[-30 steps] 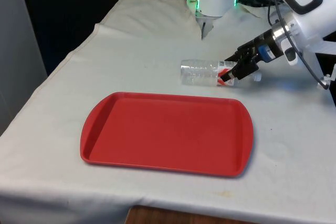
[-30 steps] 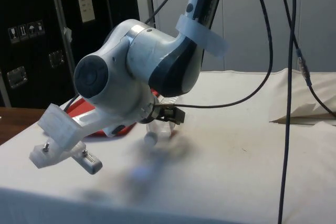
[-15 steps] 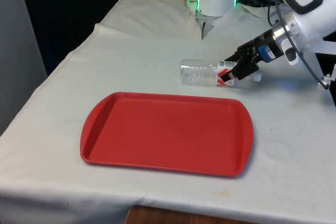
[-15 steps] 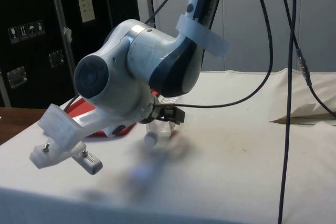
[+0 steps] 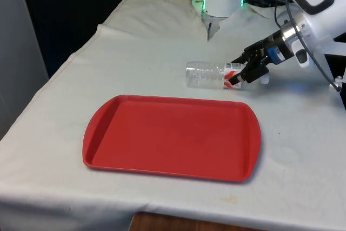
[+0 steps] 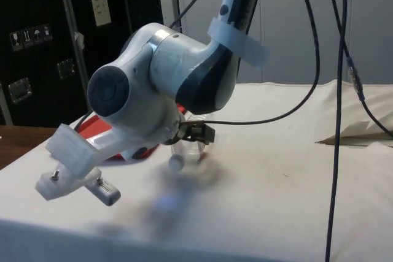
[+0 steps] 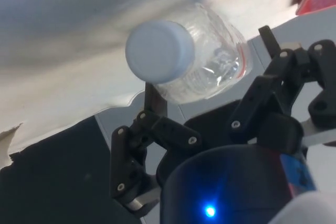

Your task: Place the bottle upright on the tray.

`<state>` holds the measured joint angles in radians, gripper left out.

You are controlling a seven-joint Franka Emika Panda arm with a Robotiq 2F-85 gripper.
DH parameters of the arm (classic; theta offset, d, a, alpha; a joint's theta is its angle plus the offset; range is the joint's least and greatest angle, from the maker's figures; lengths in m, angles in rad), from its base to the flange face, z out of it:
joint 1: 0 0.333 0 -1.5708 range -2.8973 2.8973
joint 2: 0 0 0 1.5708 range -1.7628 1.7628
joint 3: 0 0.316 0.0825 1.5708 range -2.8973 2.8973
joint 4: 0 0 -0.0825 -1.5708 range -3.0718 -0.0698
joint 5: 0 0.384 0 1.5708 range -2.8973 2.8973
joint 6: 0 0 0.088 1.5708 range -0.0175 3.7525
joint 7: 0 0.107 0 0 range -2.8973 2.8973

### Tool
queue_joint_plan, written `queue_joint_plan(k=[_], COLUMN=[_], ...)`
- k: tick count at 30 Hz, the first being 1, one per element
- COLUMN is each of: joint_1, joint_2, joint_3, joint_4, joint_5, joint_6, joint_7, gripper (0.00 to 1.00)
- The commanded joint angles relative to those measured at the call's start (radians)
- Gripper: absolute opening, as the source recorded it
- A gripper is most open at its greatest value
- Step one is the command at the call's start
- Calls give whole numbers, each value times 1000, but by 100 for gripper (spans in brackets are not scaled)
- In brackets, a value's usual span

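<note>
The white arm [image 5: 316, 9] reaches in low from the front view's right, its forearm slanting down to the table. The black gripper [image 5: 244, 73] points toward the front view's left, fingers [image 7: 156, 106] open on either side of a bottle [image 5: 216, 74] near its neck.

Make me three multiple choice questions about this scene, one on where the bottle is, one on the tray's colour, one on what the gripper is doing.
1. Where is the bottle?
A. on the tray
B. on the cloth beyond the tray
C. standing by the table's near edge

2. What colour is the tray?
A. red
B. blue
C. grey

3. What is the gripper doing?
A. hanging open over the tray
B. open around the bottle near its cap
C. holding the tray's rim

Answers: 1 B, it lies on its side past the tray's far rim. 2 A, plainly red. 3 B, the fingers flank the bottle's shoulder behind the cap.
</note>
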<state>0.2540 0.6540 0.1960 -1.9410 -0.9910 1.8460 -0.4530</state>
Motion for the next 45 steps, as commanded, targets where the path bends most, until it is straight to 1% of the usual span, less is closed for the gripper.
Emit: queue_joint_plan(k=[1, 5, 8, 10, 22, 24, 25, 26, 29, 30, 32, 33, 34, 35, 38, 41, 42, 43, 45], joint_1=[1, 4, 0, 1, 0, 2, 0, 3, 6, 9, 10, 10, 2, 9, 8, 8, 3, 7, 6], joint_2=[1, -2, 0, -3, 1, 4, 1, 6, 12, 16, 20, 23, 16, 26, 31, 32, 29, 32, 31], joint_3=[0, 9, 15, 15, 15, 15, 16, 15, 14, 15, 17, 19, 24, 21, 27, 30, 32, 31, 32], joint_4=[0, -8, -8, -14, -12, -11, -12, -9, -5, -1, 3, 5, -2, 8, 14, 16, 12, 15, 15], joint_5=[-8, -8, -2, -10, -6, -6, -4, -6, -7, -8, -12, -14, -11, -17, -24, -26, -23, -27, -27], joint_6=[6, 3, -1, 3, 0, -2, -1, -5, -16, -29, -42, -50, -41, -56, -82, -89, -85, -91, -92], joint_7=[-2, 2, -2, -2, -3, -2, -4, -2, -3, -3, -2, -1, -3, 0, 3, 5, 2, 6, 5], gripper=[100, 100, 100, 100, 100, 100, 100, 100, 100, 100, 100, 100, 100, 100, 100, 100, 100, 100, 100])
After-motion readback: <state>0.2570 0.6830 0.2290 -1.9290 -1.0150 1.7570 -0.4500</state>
